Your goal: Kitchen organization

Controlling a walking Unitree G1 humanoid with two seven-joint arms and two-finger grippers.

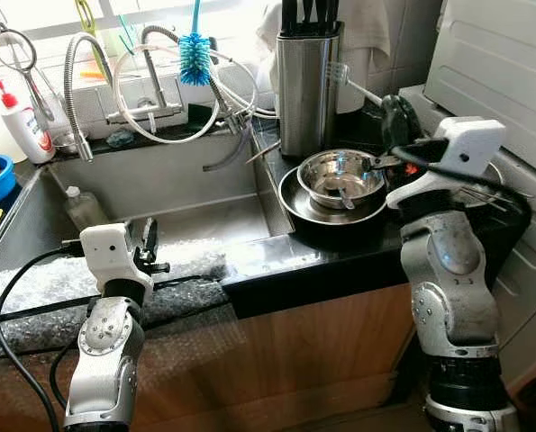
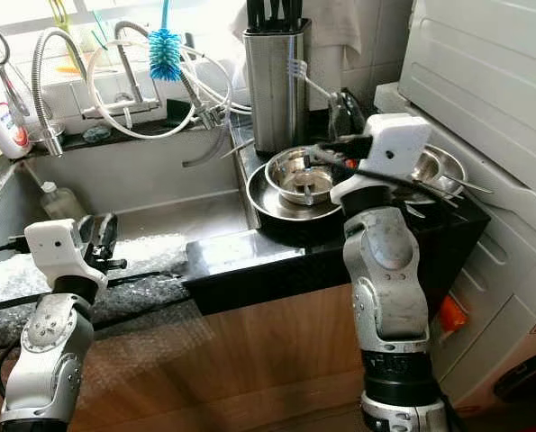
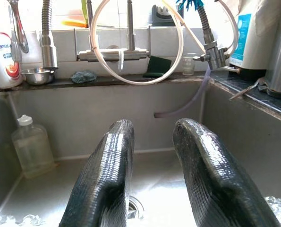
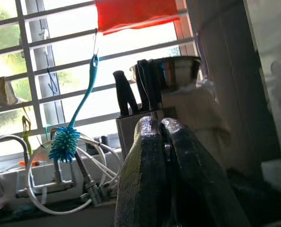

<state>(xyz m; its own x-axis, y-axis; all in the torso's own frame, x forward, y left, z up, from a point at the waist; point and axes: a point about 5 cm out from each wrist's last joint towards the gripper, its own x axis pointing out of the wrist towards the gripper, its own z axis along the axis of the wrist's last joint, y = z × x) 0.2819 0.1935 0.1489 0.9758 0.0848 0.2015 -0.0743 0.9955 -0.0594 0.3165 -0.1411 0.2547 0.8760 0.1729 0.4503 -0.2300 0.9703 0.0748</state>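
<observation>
The sink (image 1: 159, 184) is dull brushed steel. At two o'clock from it, the bowl (image 1: 340, 177) and knife block (image 1: 307, 90) are shiny polished metal on a glossy black counter (image 1: 277, 261). Below, the cabinet front (image 1: 322, 360) is smooth wood. The bottle brush (image 1: 194, 56) has blue plastic bristles.

The black table (image 1: 277, 261) is carrying a steel knife block (image 1: 308, 90) at 12 o'clock and a dark pan (image 1: 332, 209) at its centre, with a second steel bowl (image 2: 439, 169) sitting at 3 o'clock.
</observation>
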